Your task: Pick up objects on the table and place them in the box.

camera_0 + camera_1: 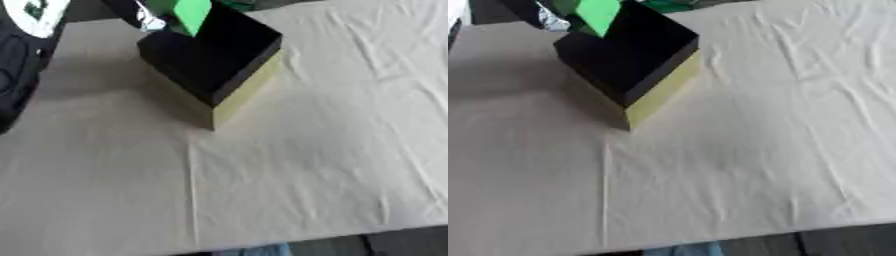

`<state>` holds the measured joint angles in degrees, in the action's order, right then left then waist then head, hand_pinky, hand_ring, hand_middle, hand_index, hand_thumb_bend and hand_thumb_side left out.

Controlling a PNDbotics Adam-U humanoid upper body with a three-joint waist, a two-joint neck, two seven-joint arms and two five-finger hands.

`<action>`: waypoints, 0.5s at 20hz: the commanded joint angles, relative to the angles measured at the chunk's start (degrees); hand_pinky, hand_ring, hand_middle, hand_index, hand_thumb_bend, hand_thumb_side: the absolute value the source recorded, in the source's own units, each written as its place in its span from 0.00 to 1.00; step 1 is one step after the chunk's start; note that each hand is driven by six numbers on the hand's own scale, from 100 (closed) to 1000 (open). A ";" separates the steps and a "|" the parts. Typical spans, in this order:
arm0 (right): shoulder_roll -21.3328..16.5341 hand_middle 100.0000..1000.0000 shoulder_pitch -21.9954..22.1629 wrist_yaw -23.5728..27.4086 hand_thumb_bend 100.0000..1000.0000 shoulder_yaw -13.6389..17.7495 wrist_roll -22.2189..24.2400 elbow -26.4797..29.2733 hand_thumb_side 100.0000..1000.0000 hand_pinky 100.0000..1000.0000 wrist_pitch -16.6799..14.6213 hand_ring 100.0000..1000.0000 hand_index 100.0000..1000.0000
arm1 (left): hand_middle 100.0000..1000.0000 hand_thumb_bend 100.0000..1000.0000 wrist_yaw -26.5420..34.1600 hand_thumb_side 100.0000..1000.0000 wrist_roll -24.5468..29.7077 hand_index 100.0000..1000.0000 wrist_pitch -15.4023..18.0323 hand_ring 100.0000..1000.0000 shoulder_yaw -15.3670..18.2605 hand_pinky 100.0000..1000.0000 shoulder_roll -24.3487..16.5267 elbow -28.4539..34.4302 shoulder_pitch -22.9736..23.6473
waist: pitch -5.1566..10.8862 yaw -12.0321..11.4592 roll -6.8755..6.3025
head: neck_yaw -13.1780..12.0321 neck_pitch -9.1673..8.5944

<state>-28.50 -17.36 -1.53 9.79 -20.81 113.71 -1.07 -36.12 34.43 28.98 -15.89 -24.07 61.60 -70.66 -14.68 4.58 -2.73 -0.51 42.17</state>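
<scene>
- A table draped in a wrinkled cream cloth (306, 165) fills nearly the whole view; no loose objects show on the visible cloth
- A box (214, 57), black inside with pale yellow outer walls, sits toward the far left of the table, turned so one corner points at the viewer; its open top faces up, likely so things can be dropped in from above
- A black arm with a silvery part (144, 17) reaches in from the top left, over the box's far edge; which hand this is and whether its fingers are curled or straight cannot be told
- A bright green cube (598, 15), tilted, hangs at the box's far rim, apparently on its way in
- The other arm is partly visible at the left edge
</scene>
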 commanded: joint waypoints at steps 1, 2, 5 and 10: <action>-0.66 0.64 -1.09 0.51 0.00 -0.06 0.48 0.88 1.00 0.63 -0.05 0.69 0.76 | 0.53 0.00 -3.80 0.04 -0.30 0.70 1.44 0.62 1.77 0.43 1.67 -2.37 -2.35 | 0.64 0.27 0.20 | -0.66 -0.98; -0.57 0.64 -1.27 0.59 0.00 -0.15 0.61 0.88 1.00 0.63 -0.08 0.69 0.76 | 0.53 0.00 -5.33 0.04 -0.85 0.70 1.46 0.62 2.15 0.42 2.38 -3.21 -2.60 | 0.45 0.49 0.15 | -0.82 -1.22; -0.27 0.64 -1.70 0.79 0.00 -0.26 0.88 0.88 1.00 0.63 -0.17 0.69 0.76 | 0.54 0.00 -9.73 0.03 -2.60 0.70 1.75 0.62 3.03 0.42 4.11 -5.74 -2.92 | -0.04 1.08 0.01 | -1.02 -1.74; 0.02 0.64 -1.91 1.01 0.00 -0.25 1.01 0.88 1.00 0.63 -0.22 0.69 0.76 | 0.54 0.00 -16.22 0.04 -5.55 0.70 1.93 0.61 4.50 0.42 5.64 -9.68 -2.80 | -0.55 1.59 -0.12 | -1.21 -2.13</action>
<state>-27.84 -18.62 -0.87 9.44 -19.92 113.71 -1.25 -50.83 29.71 30.80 -12.52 -18.13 52.18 -71.79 -16.23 6.04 -3.10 -1.46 40.62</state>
